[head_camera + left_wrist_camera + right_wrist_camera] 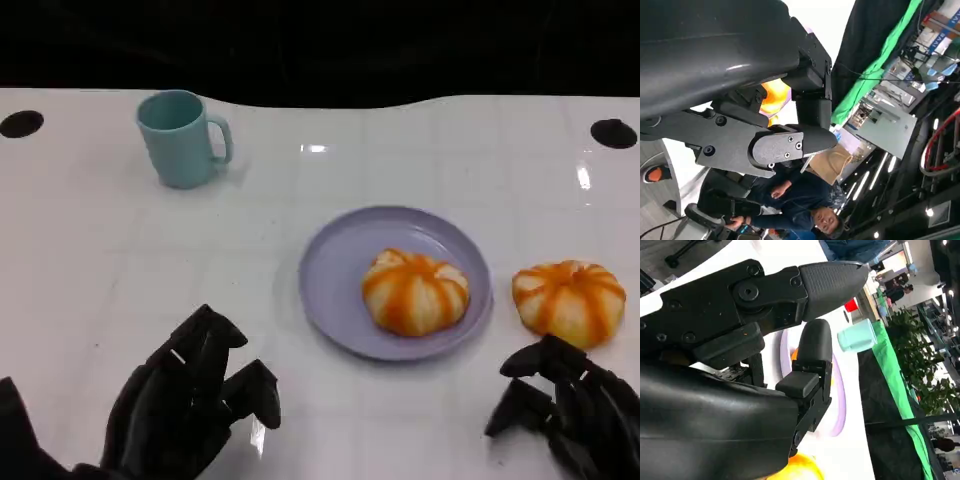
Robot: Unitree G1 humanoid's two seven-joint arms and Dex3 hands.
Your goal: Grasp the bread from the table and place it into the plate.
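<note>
Head view showed the round orange-and-white striped bread (569, 301) lying on the white worktop (100, 270) toward its right edge, just beside the lilac plate (330, 270), directly beyond the nearer right hand (565, 415), fingers apart and empty.

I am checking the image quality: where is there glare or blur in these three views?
Head view: sharp overall; small bright glare spots on the white table, one near its right edge; soft shadows beside the mug and under the plate. Left wrist view: the left hand is close, the background tilted. Right wrist view: the right hand looms large, and the bread at the frame edge is blurred.
</note>
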